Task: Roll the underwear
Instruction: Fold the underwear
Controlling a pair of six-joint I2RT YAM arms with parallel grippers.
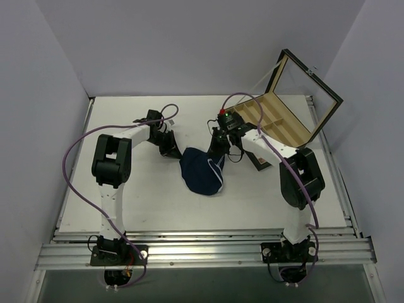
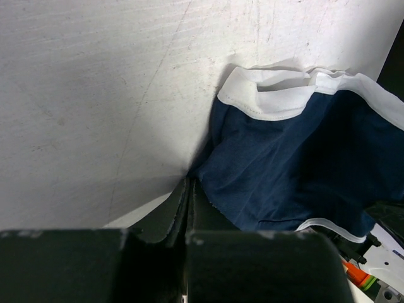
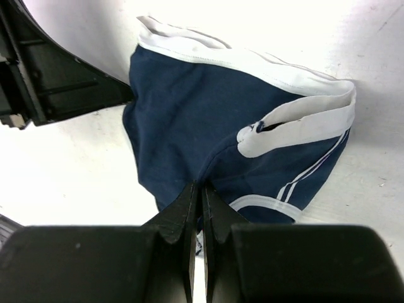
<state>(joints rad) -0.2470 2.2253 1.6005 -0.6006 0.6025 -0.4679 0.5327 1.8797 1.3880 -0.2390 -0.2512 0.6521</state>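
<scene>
Grippers at the garment, roll not started

My left gripper (image 2: 189, 189) and right gripper (image 3: 202, 192) are both pressed together (whether either nips cloth, I can't tell). They flank the crumpled navy underwear (image 1: 201, 170) at mid-table (image 1: 126, 202). Next, I judge, jaws must part, take an edge and flatten it.

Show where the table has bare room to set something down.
Bare: the strip of table between the underwear and the near edge; the far-left corner behind the left gripper. Crowded: the centre, where it and the right gripper pinch the underwear, and the wooden divided box far right.
</scene>
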